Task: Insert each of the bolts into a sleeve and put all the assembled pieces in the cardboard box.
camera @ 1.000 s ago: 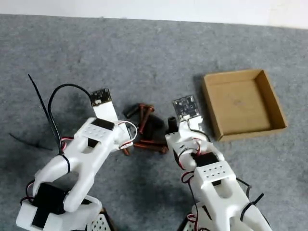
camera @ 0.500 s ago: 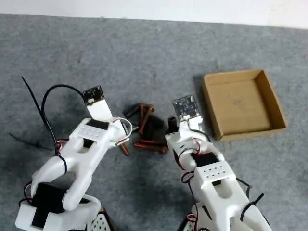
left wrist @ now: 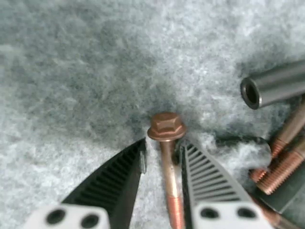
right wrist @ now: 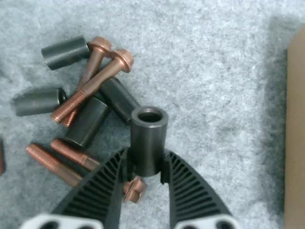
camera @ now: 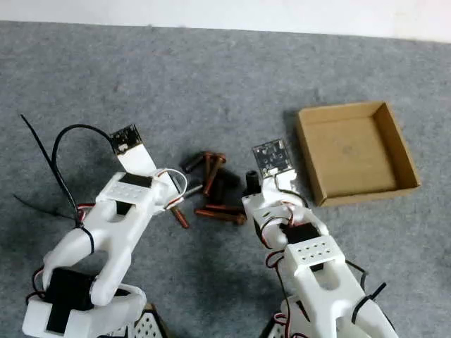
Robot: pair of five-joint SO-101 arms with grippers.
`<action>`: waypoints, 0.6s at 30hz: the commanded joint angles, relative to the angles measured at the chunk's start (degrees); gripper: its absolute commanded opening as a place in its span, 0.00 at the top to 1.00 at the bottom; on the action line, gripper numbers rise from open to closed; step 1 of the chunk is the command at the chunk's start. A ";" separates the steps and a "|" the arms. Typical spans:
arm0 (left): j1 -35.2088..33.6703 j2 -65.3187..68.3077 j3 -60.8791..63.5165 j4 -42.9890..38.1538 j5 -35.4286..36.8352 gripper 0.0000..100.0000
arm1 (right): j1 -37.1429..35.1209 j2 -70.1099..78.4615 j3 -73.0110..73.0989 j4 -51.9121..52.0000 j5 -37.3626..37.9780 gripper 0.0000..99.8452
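Between the parted fingers of the left gripper (left wrist: 162, 145): one copper bolt (left wrist: 166, 128), flat on the grey felt table (left wrist: 71, 71), hex head just past the fingertips, shank running back between them. Slivers of felt on both sides of the shank, so released, not clenched. Just beside it: a dark lying sleeve (left wrist: 279, 86), bore toward the camera, plus threaded ends of other bolts (left wrist: 281, 160).

Right gripper (right wrist: 145, 156) clenched on an upright sleeve (right wrist: 149, 136), bore up, fingers pressed on both sides of its lower half. Behind it a loose pile (right wrist: 88, 123): four more dark sleeves lying flat, two bolts across them with heads together, two more bolts nearer the gripper, a hex head just beside one finger.

High view: pile between the two arms, cardboard box (camera: 352, 155) apart from it, beside the right arm, open side up, faint unreadable mark on its floor. Circuit board (camera: 127, 140) on the left wrist, another on the right, markings too small to read.
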 commanded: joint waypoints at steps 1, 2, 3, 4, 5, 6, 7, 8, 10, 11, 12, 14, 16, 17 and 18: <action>-0.84 -0.13 -0.40 -0.88 0.35 0.88 | 0.66 -2.15 -0.57 -2.07 0.62 1.00; -0.84 -0.13 -0.40 -0.88 0.35 0.88 | 0.66 -2.15 -0.57 -2.07 0.62 1.00; -0.84 -0.13 -0.40 -0.88 0.35 0.88 | 0.66 -2.15 -0.57 -2.07 0.62 1.00; -0.84 -0.13 -0.31 -0.88 0.35 0.88 | 0.66 -2.15 -0.57 -2.07 0.62 1.00; -0.84 -0.13 -0.31 -0.88 0.35 0.88 | 0.66 -2.15 -0.57 -2.07 0.62 1.00; -0.84 -0.13 -0.22 -0.88 0.35 0.88 | 0.66 -2.15 -0.57 -2.07 0.62 1.00; -0.84 -0.13 -0.22 -0.88 0.35 0.88 | 0.66 -2.15 -0.57 -2.07 0.62 1.00; -0.84 -0.13 -0.13 -0.88 0.35 0.88 | 0.66 -2.15 -0.57 -2.07 0.62 1.00; -0.75 -0.13 -0.13 -0.70 0.35 0.88 | 0.66 -2.15 -0.57 -2.07 0.62 1.00; -0.75 -0.13 -0.13 -0.70 0.35 0.88 | 0.66 -2.15 -0.48 -2.07 0.62 1.00; -0.75 -0.13 -0.13 -0.70 0.35 0.88 | 0.66 -2.15 -0.48 -2.07 0.62 1.00; -0.75 -0.13 -0.13 -0.62 0.35 0.88 | 0.66 -2.15 -0.48 -2.07 0.62 1.00; -0.75 0.13 -0.13 -0.62 0.35 0.88 | 0.66 -2.15 -0.48 -2.07 0.62 1.00; -0.75 0.84 -0.40 -0.53 0.35 0.88 | 0.66 -2.15 -0.48 -2.07 0.62 1.00; -0.57 1.80 -0.66 -0.53 0.35 0.88 | 0.66 -2.15 -0.48 -2.07 0.62 1.00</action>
